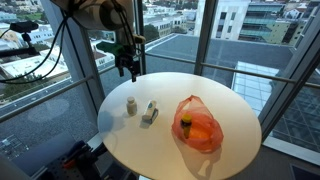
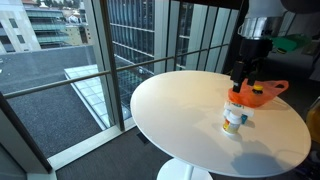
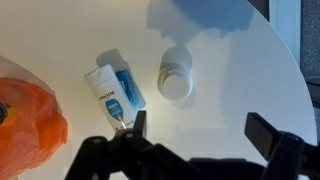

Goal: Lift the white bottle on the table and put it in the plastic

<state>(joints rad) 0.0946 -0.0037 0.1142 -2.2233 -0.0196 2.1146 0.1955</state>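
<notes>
The small white bottle stands upright on the round white table. It shows from above in the wrist view and partly in an exterior view. The orange plastic bag lies to its side with a yellow item inside, and also shows in the wrist view and an exterior view. My gripper hangs open and empty above the table, apart from the bottle. In the wrist view its fingers are spread wide with the bottle just beyond them.
A white and blue shampoo bottle lies between the bottle and the bag, close to the bottle; it also shows in the wrist view. Glass walls and a railing surround the table. The table edge curves nearby.
</notes>
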